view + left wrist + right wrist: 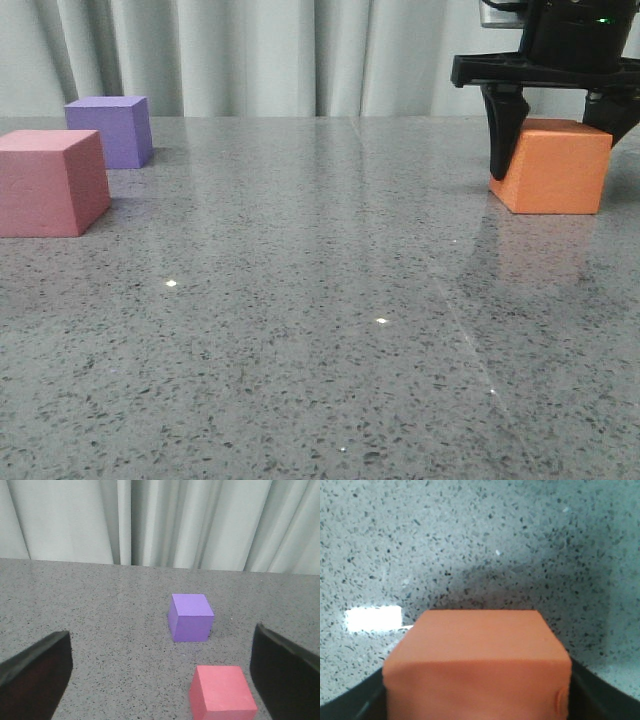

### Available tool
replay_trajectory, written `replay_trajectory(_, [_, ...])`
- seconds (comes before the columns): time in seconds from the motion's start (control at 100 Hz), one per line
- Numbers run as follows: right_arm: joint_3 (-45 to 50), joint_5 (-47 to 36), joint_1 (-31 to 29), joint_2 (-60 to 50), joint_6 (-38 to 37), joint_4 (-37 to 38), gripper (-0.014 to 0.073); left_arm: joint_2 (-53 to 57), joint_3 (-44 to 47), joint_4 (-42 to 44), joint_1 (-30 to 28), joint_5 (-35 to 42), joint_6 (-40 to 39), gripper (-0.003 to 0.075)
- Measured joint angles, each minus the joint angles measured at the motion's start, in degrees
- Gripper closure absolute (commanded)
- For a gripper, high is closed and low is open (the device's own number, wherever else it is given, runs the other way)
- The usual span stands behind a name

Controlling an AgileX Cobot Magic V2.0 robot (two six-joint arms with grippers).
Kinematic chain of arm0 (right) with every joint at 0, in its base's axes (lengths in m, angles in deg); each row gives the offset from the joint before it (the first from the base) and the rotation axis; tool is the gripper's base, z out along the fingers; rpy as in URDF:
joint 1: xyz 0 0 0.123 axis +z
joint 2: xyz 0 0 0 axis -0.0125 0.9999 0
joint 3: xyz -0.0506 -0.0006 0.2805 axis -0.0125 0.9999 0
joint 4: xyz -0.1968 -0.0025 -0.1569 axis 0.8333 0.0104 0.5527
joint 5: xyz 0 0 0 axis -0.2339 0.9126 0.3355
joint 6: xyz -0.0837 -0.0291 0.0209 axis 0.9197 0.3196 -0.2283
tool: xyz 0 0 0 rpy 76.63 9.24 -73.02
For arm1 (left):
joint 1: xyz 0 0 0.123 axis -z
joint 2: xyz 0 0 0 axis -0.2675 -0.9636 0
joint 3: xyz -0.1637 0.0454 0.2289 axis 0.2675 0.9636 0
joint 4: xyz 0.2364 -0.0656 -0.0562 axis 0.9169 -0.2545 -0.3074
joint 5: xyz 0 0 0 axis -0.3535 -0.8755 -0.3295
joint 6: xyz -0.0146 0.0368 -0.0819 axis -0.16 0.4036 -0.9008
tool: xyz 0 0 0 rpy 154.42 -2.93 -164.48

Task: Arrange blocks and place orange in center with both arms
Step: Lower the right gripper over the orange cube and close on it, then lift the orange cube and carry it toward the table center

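The orange cube [555, 170] sits at the far right of the grey table [320, 300]. My right gripper [555, 160] is down over it, one finger against each side, shut on it. In the right wrist view the orange cube [477, 660] fills the space between the fingers of the right gripper [477, 702]. The pinkish-red cube [50, 182] and the purple cube [112, 130] stand at the far left, purple behind. My left gripper [160, 670] is wide open and empty. The pinkish-red cube [222, 694] lies near its one finger, and the purple cube [191, 617] is beyond.
Pale curtains [250, 50] hang behind the table's far edge. The speckled tabletop between the left pair of cubes and the orange cube shows only light spots [381, 320].
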Motion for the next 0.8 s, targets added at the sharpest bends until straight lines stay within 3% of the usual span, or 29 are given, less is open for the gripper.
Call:
replay_trajectory(0.35, [-7.1, 4.4, 0.9, 0.0, 0.0, -0.7, 0.0486, 0.0, 0.0, 0.0, 0.0, 0.0, 0.0, 0.0031])
replay_trajectory(0.8, [-28.1, 7.3, 12.8, 9.5, -3.5, -1.2, 0.0486, 0.0, 0.0, 0.0, 0.0, 0.0, 0.0, 0.0031])
